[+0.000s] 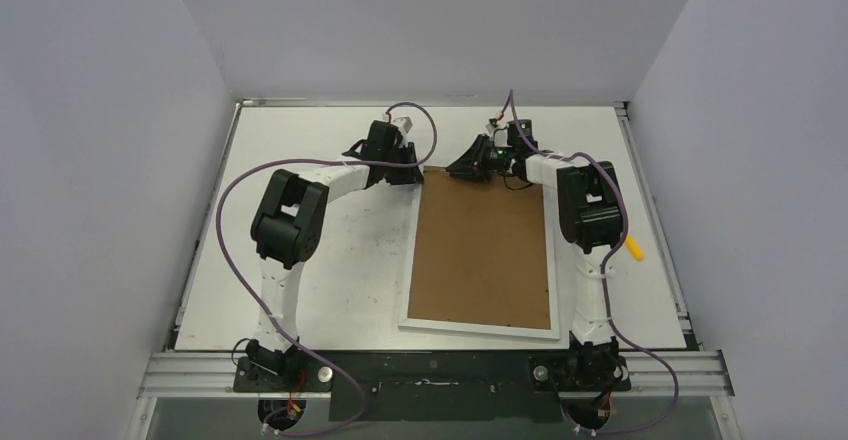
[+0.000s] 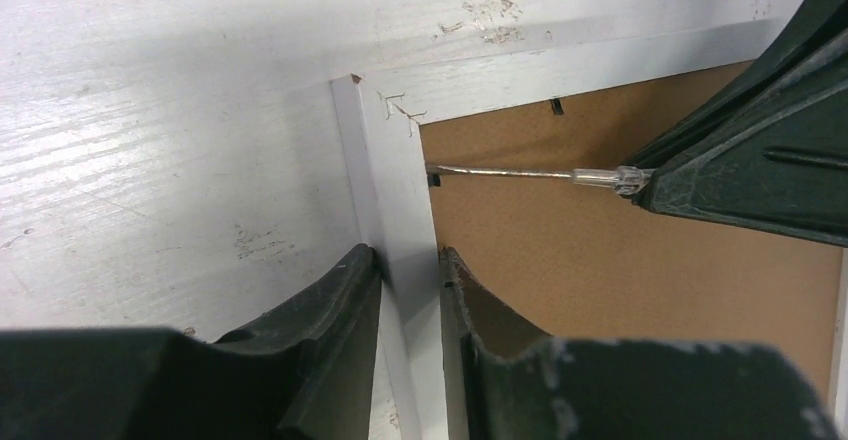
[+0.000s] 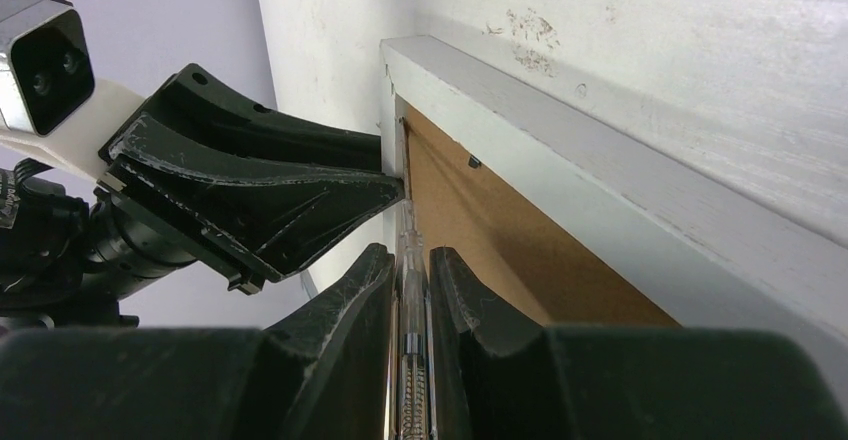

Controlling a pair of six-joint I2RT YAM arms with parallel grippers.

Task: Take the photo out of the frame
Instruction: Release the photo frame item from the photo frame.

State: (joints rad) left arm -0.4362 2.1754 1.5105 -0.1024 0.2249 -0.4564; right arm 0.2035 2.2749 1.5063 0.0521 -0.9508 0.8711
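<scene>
Two arms work the face-down frame [image 1: 480,250] mid-tabletop [image 1: 340,280], at its far end. The left gripper [image 2: 410,260] pinches the white border, likely to steady it. The right gripper [image 3: 412,255] clamps a thin tool [image 2: 520,172] against a tab [image 2: 432,175]. The photo is unseen, presumably under the backing.

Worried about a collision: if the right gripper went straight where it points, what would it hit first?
Likely the frame, at its white side border: the tool in the right gripper has its tip at that inner edge, beside the left gripper.
</scene>
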